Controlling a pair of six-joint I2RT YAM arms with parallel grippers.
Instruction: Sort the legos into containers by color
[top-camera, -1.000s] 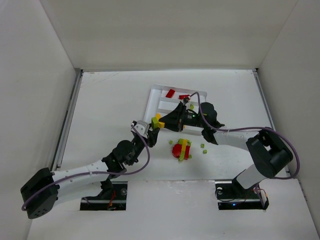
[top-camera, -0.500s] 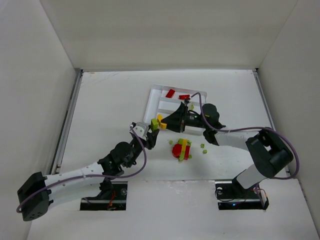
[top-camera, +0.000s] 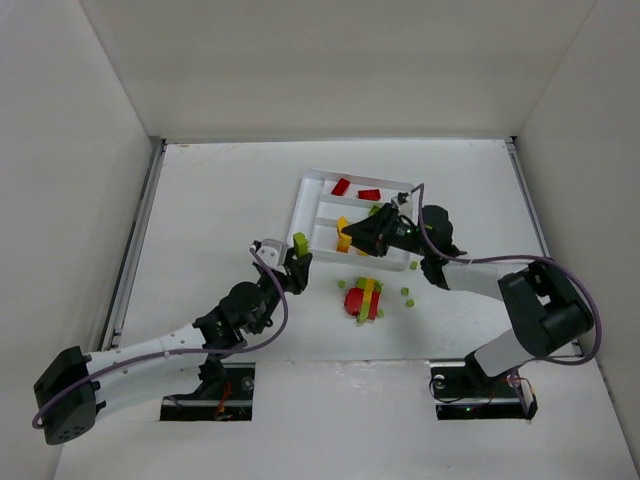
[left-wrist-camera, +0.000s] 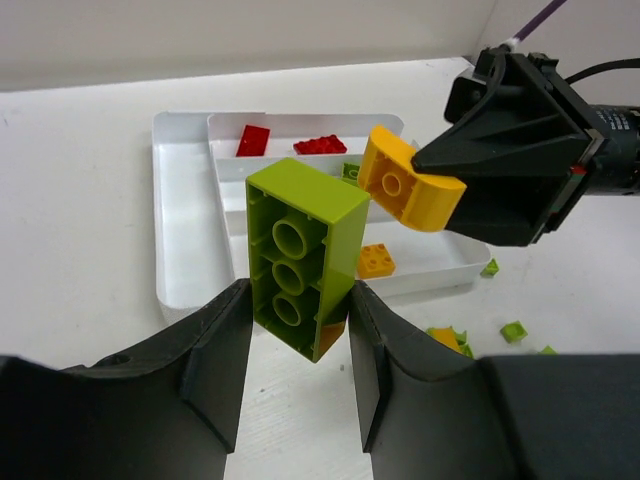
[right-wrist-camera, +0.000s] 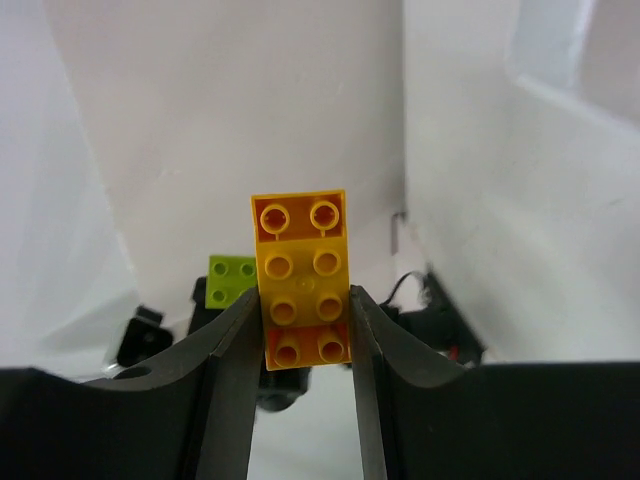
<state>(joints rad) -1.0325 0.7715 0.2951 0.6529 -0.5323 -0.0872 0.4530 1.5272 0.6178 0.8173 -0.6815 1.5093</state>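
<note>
Tray (left-wrist-camera: 185, 230) with red bricks (left-wrist-camera: 320, 145), orange brick (left-wrist-camera: 376, 260)

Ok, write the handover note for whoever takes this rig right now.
Left hand: shut on a lime green brick, held beside the tray's near left corner.
Right hand: shut on a yellow-orange brick, held above the tray.
Done: two red bricks in the far slot, one small orange brick in a nearer slot.
Left: drop both held bricks by colour, then sort the mixed clump and loose green bits on the table.
</note>
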